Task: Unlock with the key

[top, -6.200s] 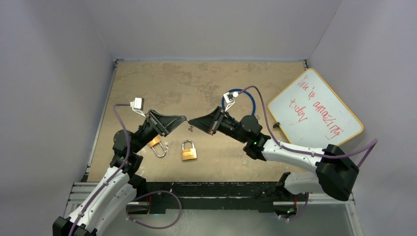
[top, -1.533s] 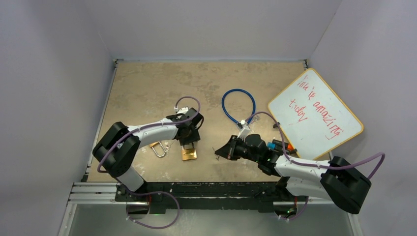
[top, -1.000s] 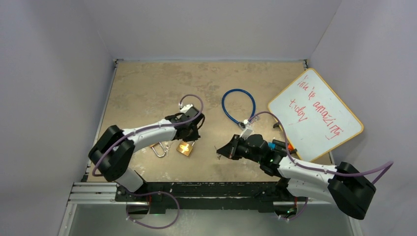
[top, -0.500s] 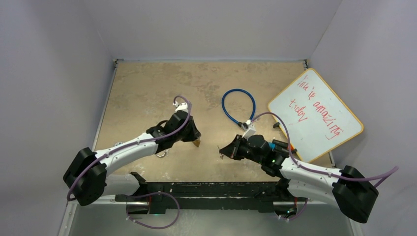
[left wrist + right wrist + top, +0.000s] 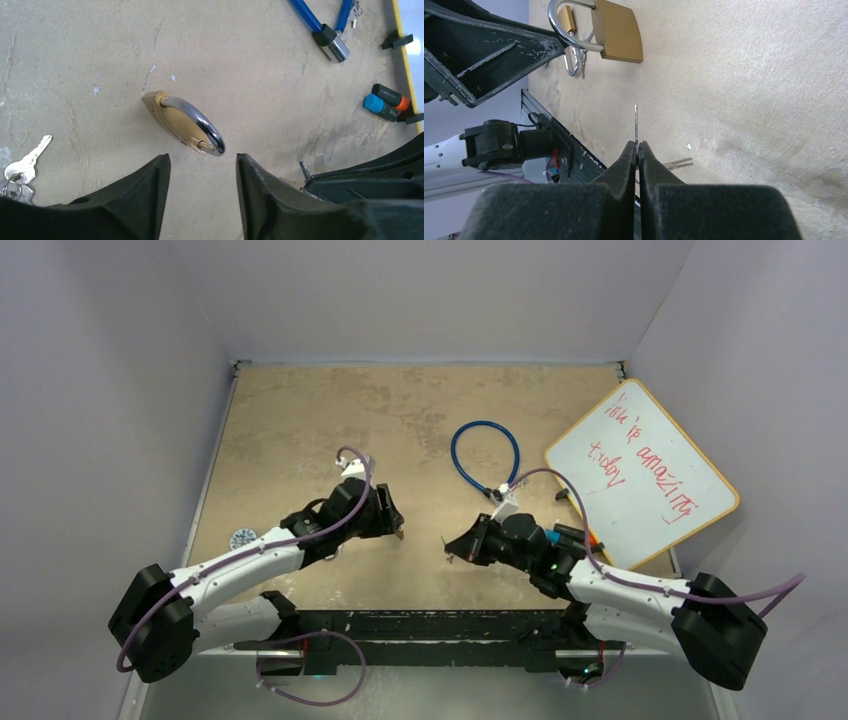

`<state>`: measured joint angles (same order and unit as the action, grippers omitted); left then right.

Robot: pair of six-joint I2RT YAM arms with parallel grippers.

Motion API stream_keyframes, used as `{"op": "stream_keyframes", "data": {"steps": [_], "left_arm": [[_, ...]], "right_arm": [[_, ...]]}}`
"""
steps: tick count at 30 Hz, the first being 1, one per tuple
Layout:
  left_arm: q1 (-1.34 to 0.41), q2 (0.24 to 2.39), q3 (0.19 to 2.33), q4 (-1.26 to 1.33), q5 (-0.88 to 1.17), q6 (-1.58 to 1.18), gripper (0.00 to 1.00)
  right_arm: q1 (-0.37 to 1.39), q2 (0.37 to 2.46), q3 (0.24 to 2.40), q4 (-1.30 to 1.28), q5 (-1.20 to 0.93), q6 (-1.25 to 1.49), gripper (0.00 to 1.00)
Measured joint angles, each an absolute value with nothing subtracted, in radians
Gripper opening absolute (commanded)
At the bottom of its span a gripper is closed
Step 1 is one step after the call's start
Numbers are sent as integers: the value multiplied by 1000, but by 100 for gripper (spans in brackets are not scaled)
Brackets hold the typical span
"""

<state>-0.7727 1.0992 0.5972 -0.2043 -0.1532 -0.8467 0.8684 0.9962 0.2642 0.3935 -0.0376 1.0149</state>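
While pinching the key (image 5: 636, 122) tight in right gripper (image 5: 638, 146) | left gripper (image 5: 202, 159): loose, fingers apart | padlock (image 5: 175, 119) up on edge on table (image 5: 250, 75), just beyond | might tip, hiding keyhole

A whiteboard (image 5: 640, 472) with a yellow frame and red handwriting sits askew at the right side of the tan table (image 5: 300, 420). A blue cable loop (image 5: 485, 455) lies near its left corner. Two markers (image 5: 387, 101), one blue-capped and one orange-capped, lie together. A small round blue-and-white disc (image 5: 243, 538) rests near the left edge of the table.
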Motion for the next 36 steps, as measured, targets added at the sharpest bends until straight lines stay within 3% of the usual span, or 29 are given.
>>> {"op": "stream_keyframes", "data": {"steps": [3,7,15,21,27,36], "left_arm": [[-773,1099,601,-237,-173,-852,77],[-773,1102,620,-286,-201,-878,86],[-808,1219,607,-175,-266,-951,87],[-861,1328,587,-93,-382,-1012,66],[-905,1342,492,43,-476,-1052,56],[-984,1384,478,116,-600,-1053,24]], "right_arm": [[868,1010,264,415,-42,1026,0],[868,1010,264,427,-43,1032,0],[868,1010,252,450,-39,1055,0],[868,1008,227,455,-35,1074,0],[868,1007,224,455,-35,1077,0],[868,1021,224,457,-35,1076,0]]}}
